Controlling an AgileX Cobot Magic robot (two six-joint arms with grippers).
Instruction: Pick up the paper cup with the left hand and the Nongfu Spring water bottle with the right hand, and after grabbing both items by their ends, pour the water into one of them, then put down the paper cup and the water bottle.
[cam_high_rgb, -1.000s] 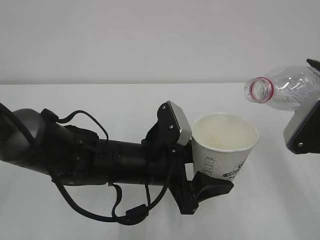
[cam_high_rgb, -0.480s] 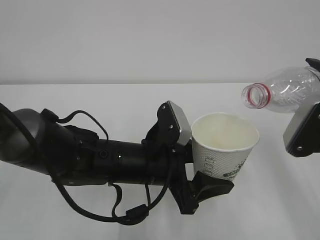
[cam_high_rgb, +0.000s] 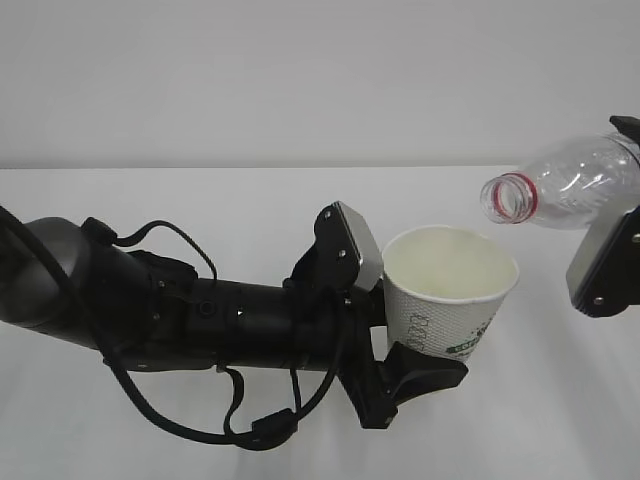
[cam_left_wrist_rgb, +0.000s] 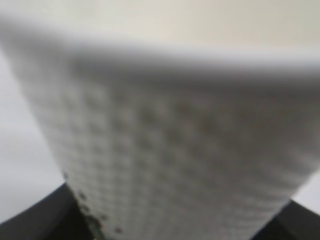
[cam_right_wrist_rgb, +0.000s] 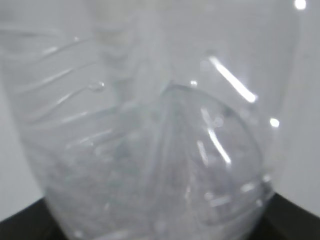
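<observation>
Slightly lower and farther left than a second ago, the mouth of the Nongfu Spring water bottle now hangs just above and to the right of the paper cup's rim, not touching it. The bottle's long axis runs close to level, its open mouth and red neck ring pointing left and a little down toward the cup, its base at the right edge of the exterior view, where the right hand holds it; the right wrist view is filled with ribbed clear plastic, and dark jaw edges show at its bottom corners. The left hand has not shifted: its jaws stand apart around the cup's lower half, one finger behind, one in front. The cup stands upright above the white counter, mouth up. No water can be made out.
</observation>
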